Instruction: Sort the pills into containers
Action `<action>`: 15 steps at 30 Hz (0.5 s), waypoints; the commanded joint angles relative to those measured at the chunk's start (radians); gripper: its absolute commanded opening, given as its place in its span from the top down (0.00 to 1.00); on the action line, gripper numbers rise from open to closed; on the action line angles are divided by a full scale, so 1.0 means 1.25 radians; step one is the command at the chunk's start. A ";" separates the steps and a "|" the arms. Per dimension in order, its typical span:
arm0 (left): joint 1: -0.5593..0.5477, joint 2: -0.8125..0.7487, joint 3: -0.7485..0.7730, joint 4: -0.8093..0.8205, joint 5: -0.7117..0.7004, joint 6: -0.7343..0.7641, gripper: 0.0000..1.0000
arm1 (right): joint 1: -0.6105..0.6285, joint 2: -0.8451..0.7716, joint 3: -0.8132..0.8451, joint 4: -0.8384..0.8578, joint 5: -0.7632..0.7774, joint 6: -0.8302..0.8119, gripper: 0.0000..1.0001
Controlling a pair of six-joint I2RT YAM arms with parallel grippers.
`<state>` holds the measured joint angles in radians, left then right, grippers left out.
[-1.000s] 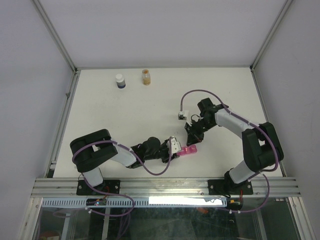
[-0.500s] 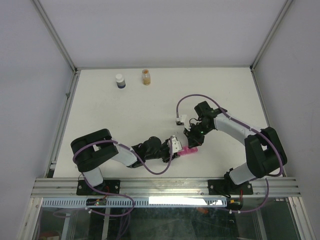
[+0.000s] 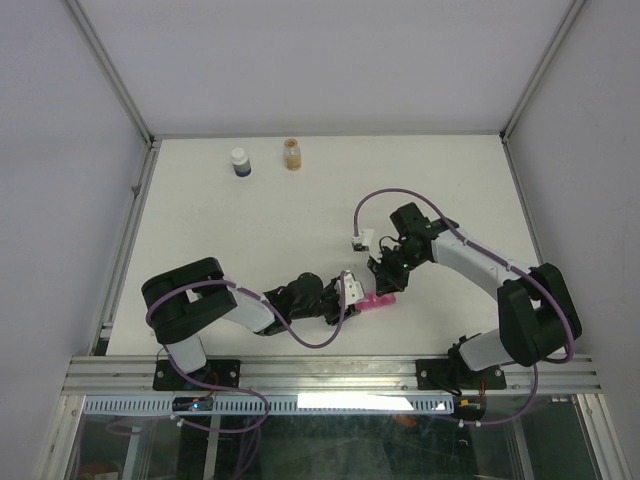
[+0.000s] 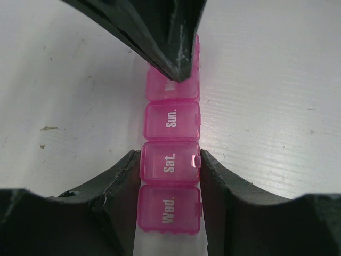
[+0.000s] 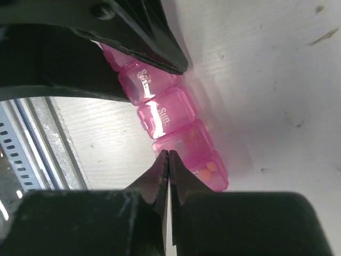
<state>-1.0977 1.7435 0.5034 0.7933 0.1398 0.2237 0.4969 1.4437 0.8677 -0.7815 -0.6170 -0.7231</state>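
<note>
White counter (image 3: pixel 250 230), scuffed and speckled up close; pale grey walls (image 3: pixel 320 60) closing it in on three sides; aluminium posts (image 3: pixel 110 70) rising from the far corners; ribbed metal rail (image 3: pixel 330 372) along the near edge; even light.

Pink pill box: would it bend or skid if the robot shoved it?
The pink pill box is probably stiff: its joined compartments lie straight. Thin plastic lying flat suggests it's light and would skid, not tip, though the left gripper pinches its sides.
</note>
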 commanded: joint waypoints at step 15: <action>0.006 0.006 0.028 0.004 0.020 -0.017 0.74 | -0.087 -0.090 -0.002 0.031 -0.103 0.024 0.99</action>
<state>-1.0977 1.7504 0.5137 0.7883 0.1440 0.2222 0.4282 1.4319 0.8539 -0.7410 -0.6399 -0.6411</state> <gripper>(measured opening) 0.432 0.005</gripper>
